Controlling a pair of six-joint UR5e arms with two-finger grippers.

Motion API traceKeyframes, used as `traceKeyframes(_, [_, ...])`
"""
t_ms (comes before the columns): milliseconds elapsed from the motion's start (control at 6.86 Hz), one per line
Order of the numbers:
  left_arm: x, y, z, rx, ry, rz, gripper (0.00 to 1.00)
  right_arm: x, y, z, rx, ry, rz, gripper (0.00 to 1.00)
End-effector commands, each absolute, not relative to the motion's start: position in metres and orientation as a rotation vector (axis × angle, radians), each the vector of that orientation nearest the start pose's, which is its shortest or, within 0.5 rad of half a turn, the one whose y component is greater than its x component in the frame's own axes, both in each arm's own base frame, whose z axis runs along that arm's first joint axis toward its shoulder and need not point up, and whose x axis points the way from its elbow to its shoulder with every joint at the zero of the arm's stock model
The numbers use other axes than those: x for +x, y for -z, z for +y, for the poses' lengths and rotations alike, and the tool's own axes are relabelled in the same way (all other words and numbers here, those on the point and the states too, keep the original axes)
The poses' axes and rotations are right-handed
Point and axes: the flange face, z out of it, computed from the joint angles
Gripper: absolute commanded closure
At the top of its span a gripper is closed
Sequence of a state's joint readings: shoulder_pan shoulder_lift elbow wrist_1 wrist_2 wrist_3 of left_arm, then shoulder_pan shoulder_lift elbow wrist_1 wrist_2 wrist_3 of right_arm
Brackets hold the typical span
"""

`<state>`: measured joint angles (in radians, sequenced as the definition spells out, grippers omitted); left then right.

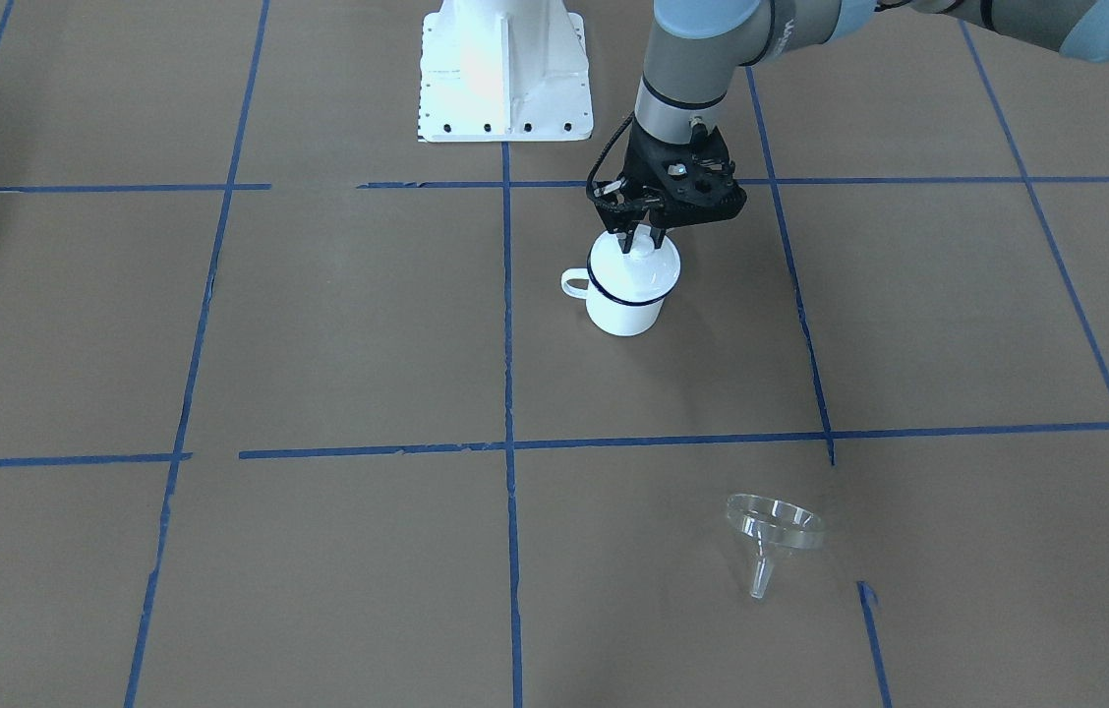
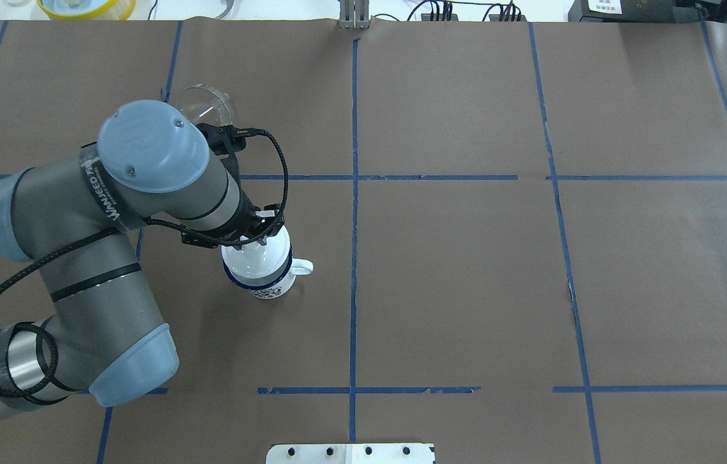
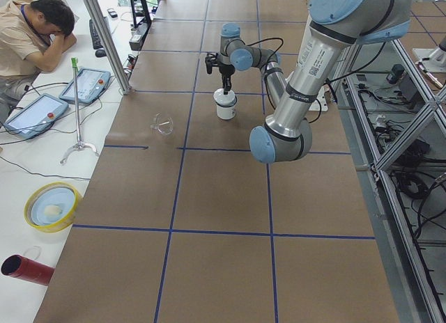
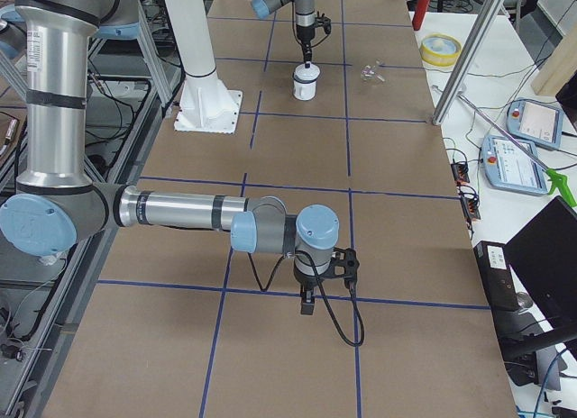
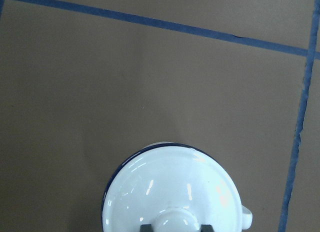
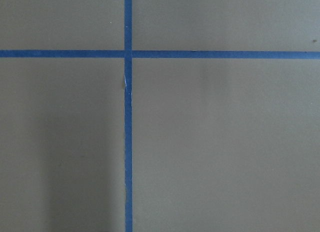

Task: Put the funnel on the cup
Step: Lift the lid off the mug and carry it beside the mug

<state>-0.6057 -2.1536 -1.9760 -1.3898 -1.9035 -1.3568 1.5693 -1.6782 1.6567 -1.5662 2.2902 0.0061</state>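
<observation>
Left hand (image 1: 643, 244) straddles the knob of the lid (image 1: 648, 270) on the cup (image 1: 623, 313); it is clenched on it. Funnel (image 1: 773, 531) lies on the desk (image 1: 319, 344) at the cup's 11 o'clock, seen from overhead. Risk: a sticking lid tips the cup.

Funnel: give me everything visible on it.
The funnel is small and clear, plastic or glass by its look: a wide round cone mouth narrowing to a short thin spout. It is empty and lies tipped over on the brown table, with the spout pointing away from the robot. Only the table touches it. It sits across a tape line from the cup, farther from the robot.
</observation>
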Motion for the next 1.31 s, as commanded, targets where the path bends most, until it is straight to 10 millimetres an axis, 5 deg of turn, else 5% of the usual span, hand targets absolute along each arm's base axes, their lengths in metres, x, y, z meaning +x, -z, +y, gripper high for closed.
traceKeyframes(0, [0.341,-0.145,-0.415,0.126,0.216,0.899,1.0,0.067,-0.67,-0.445,-0.019,-0.01,-0.719,0.0])
traceKeyframes(291, [0.268,-0.205,-0.378,0.164,0.081,0.851,1.0,0.067,-0.67,-0.445,-0.019,-0.01,-0.719,0.0])
traceKeyframes(437, [0.259,-0.242,-0.371,0.135,0.068,0.796,1.0,0.067,-0.671,-0.445,-0.02,-0.011,-0.719,0.0])
traceKeyframes(874, [0.325,-0.324,-0.415,0.121,0.081,0.847,1.0,0.067,-0.67,-0.445,-0.019,-0.01,-0.719,0.0])
traceKeyframes(1166, [0.371,-0.357,-0.409,0.086,0.055,0.866,1.0,0.067,-0.67,-0.445,-0.019,-0.01,-0.719,0.0])
